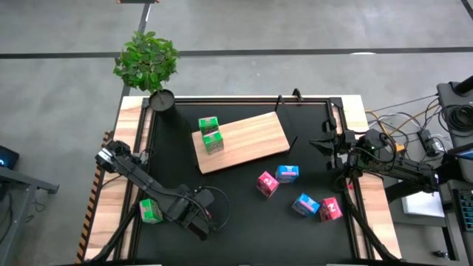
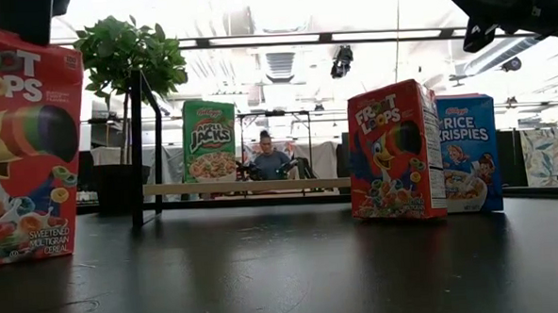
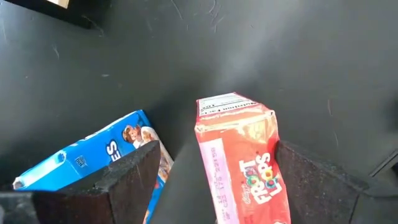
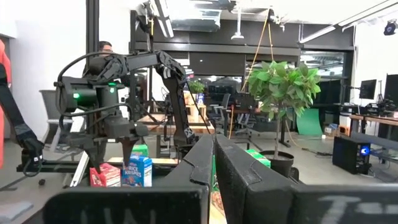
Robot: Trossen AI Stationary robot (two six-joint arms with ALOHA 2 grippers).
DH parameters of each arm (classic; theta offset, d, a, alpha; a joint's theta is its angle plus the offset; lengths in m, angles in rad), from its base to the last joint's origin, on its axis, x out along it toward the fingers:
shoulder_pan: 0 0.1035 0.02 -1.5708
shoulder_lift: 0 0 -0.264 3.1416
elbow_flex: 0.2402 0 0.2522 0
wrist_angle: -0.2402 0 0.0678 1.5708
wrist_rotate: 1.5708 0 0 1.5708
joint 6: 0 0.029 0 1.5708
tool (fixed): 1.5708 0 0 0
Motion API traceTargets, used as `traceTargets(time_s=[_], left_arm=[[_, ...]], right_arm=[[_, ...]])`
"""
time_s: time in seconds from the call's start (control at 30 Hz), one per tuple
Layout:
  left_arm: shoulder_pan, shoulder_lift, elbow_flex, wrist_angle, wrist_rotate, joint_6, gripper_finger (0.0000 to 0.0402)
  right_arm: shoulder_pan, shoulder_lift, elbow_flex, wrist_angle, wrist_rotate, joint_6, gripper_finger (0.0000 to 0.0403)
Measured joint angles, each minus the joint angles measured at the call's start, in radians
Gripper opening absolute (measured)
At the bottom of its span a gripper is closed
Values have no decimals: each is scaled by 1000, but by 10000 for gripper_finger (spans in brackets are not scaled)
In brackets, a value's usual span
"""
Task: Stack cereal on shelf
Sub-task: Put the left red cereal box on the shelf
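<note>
Black mat over the bench (image 1: 244,214), potted plant (image 1: 148,63) at the far left corner, and the wooden shelf (image 1: 255,140) lies angled mid-bench with green cereal boxes (image 1: 211,134) stacked on its left end. The left pincer (image 3: 214,177) hangs spread over a red box (image 3: 239,158) at the near left, a blue box (image 3: 93,162) just beside it. Best move, I'd say: centre the fingers, drop lower, squeeze only the red one. The right pincer (image 4: 211,168), pressed together, waits at the right edge.
</note>
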Motion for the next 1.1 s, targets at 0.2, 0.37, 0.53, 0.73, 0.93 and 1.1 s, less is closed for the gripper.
traceTargets(time_s=[0.2, 0.37, 0.53, 0.73, 0.93, 1.1], left_arm=[[-15, -10, -2, -1, 3, -11, 303], [-29, -11, -2, 1, 15, -19, 303], [-43, -11, 17, -1, 16, 3, 310], [-65, -12, 59, 1, -24, 46, 319], [-108, -12, 34, -4, -40, 56, 323], [-117, -13, 4, -8, -60, 56, 323]], right_arm=[[0, 0, 0, 0, 0, 0, 9], [0, 0, 0, 0, 0, 6, 9], [0, 0, 0, 0, 0, 14, 9], [0, 0, 0, 0, 0, 18, 9], [0, 0, 0, -1, 0, 18, 9], [0, 0, 0, -6, 0, 19, 9]])
